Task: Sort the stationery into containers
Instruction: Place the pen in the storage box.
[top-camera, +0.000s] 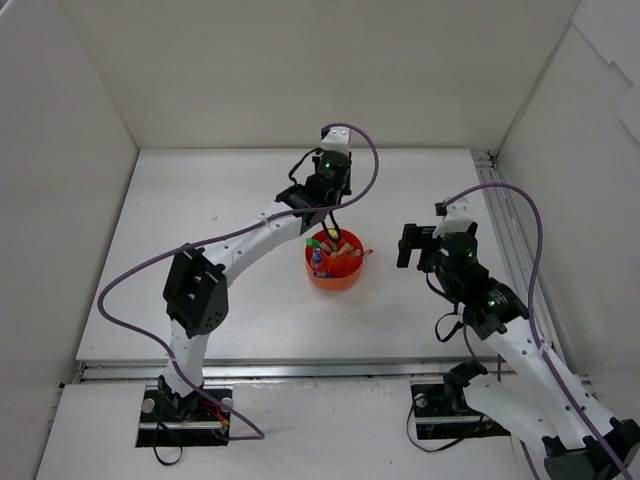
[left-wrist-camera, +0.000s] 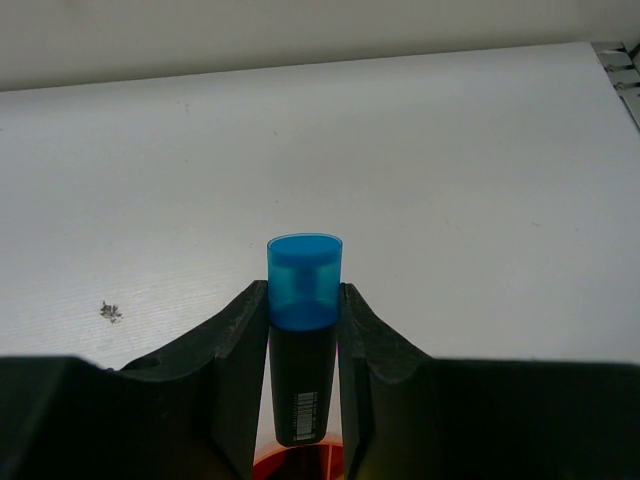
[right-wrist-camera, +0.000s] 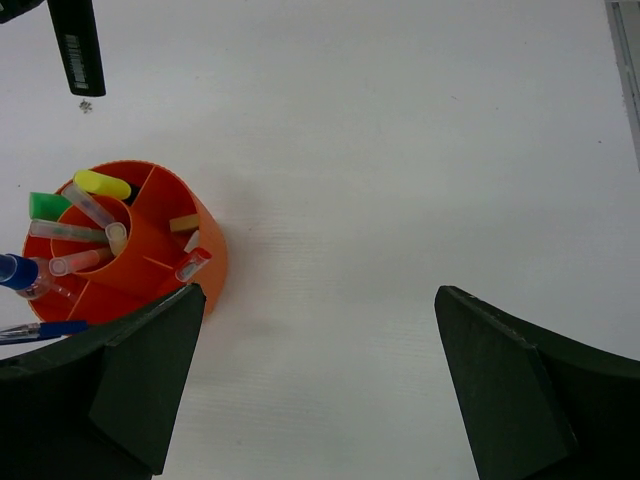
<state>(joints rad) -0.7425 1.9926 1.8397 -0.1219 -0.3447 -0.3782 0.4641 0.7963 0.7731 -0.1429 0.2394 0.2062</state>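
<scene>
Currently the left gripper pinches a blue-capped highlighter by its cap. Its matte dark fingers press flat against both sides, with the cap up and a barcode label facing the wrist camera. The highlighter hangs upright above the orange tub, whose rim just shows beneath the barrel. I cannot tell whether it sits over one particular compartment.

The step in hand looks like the drop. The next move calls for lining the barrel up with a free compartment, lowering it, then letting go so it does not catch on a divider or on the pens leaning out.

The tub is round, smooth moulded plastic with a central ring and radial walls. It stands near the middle of the white table, which is matte and faintly ribbed. Inside are a yellow-capped highlighter, a green-capped highlighter, several thin translucent pens and a blue-white marker, most of them leaning on the rim.

The right gripper is spread wide and empty, hovering toward the table's right edge, well apart from the tub.
</scene>
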